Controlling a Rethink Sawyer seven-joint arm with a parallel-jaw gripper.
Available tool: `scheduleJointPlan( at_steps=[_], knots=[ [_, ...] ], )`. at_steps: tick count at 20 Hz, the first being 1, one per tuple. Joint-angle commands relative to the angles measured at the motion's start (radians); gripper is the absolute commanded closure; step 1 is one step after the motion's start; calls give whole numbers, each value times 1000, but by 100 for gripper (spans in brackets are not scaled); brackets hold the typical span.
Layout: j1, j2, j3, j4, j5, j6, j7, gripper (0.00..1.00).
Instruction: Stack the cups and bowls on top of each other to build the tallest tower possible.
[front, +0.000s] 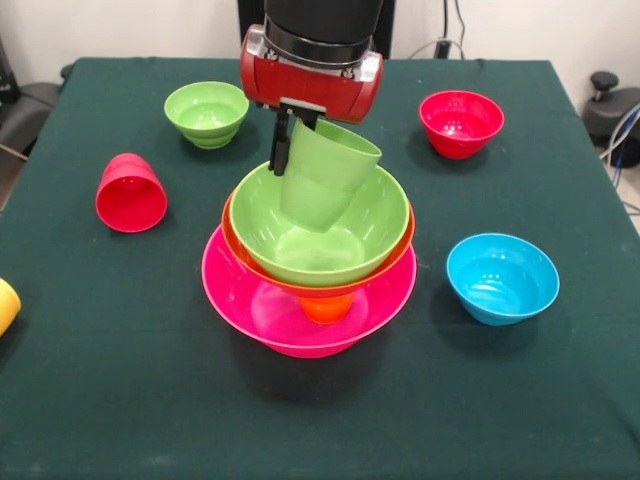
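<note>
The tower stands mid-table: the very large pink bowl (240, 300) at the base, the large orange bowl (236, 245) above it, and the large green bowl (375, 235) on top. My gripper (293, 150) is shut on the rim of the green cup (325, 185). It holds the cup tilted, mouth up, only its lower part inside the large green bowl. One dark finger (281, 150) shows outside the cup wall. The red cup (131, 192) lies on the cloth at the left. The yellow cup (5, 305) shows at the left edge. The orange cup shows under the large orange bowl, inside the pink bowl.
The small green bowl (207, 112) sits at the back left, the small red bowl (461, 122) at the back right and the small blue bowl (502, 278) to the right of the tower. All rest on the dark green tablecloth (120, 400).
</note>
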Motion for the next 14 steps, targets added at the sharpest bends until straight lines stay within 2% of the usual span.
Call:
scheduleJointPlan(
  at_steps=[1, 2, 14],
  knots=[
    [-9, 22, 78, -5, 10, 98, 54, 100],
    [-11, 20, 80, -1, 12, 101, 52, 0],
    [-24, 22, 97, -9, 16, 141, 24, 0]
  ],
)
